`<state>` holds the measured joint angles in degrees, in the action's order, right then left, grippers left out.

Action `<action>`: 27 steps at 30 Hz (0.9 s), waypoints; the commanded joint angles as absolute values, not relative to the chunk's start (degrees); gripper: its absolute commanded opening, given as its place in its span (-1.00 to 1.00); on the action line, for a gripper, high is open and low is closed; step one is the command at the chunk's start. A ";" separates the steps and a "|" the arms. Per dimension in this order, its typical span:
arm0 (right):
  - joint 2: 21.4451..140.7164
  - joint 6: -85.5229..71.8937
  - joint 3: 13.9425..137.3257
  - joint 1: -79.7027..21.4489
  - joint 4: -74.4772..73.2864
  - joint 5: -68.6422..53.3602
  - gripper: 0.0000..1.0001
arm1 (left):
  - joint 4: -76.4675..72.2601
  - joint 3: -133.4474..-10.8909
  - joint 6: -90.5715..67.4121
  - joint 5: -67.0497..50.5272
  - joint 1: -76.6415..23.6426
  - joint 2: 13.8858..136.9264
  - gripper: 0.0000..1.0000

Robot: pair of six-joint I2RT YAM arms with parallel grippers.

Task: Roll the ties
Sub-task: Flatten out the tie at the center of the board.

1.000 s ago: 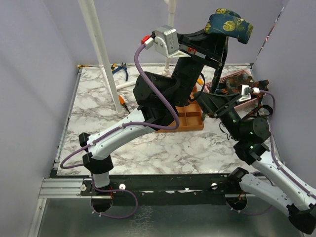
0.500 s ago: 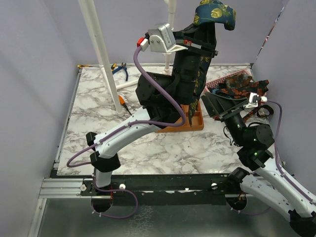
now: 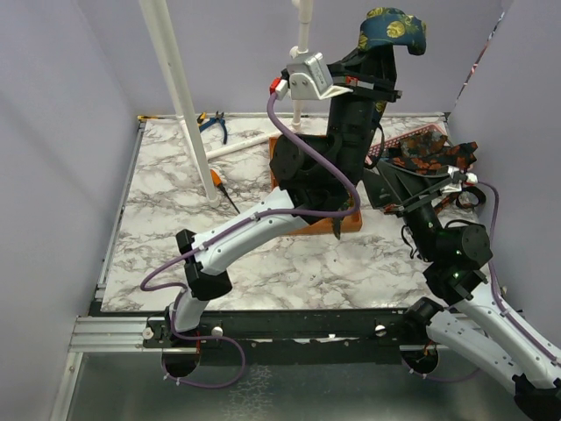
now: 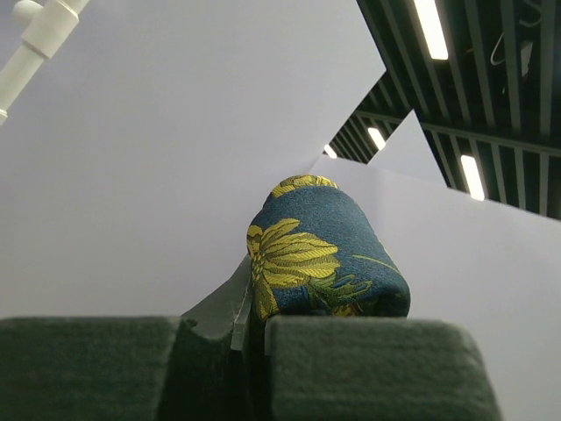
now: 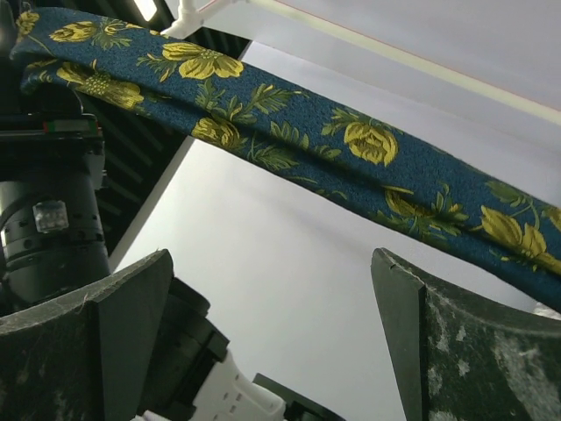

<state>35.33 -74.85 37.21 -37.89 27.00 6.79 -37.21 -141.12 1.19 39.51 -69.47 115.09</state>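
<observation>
Tie (image 3: 392, 31), top view: held high at 1 o'clock; left wrist view: left gripper (image 4: 250, 338) clamped on its folded loop; right wrist view: right gripper (image 5: 267, 298) spread, the strip crossing 10 to 4 o'clock, best pinched squarely for even winding.

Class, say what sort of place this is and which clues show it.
Likely a robotics lab test cell: a white-and-grey marble-patterned tabletop boxed in by plain lilac panels, blue-handled pliers at the back, ceiling strip lights.

Marble tabletop (image 3: 175, 228), as I view it: orange tray (image 3: 351, 217) centre-right, pink basket (image 3: 419, 134) far right, pliers (image 3: 213, 123) and screwdriver (image 3: 216, 181) toward the left.
</observation>
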 commanded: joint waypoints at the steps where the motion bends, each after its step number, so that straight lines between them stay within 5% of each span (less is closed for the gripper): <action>1: 36.38 -81.12 38.32 -37.92 29.41 4.87 0.99 | -41.06 -143.37 -4.39 39.49 -67.45 115.30 -1.00; 21: 41.06 -94.06 37.62 -37.44 27.65 19.23 0.99 | -39.96 -144.54 -10.98 37.13 -66.59 117.29 -1.00; 27: 44.26 -100.55 34.92 -34.33 32.49 15.02 0.99 | -39.47 -144.31 -10.71 36.78 -66.61 116.75 -1.00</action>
<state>42.15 -95.33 36.67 -35.86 29.21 15.42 -39.29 -142.67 -10.31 38.83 -66.39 117.34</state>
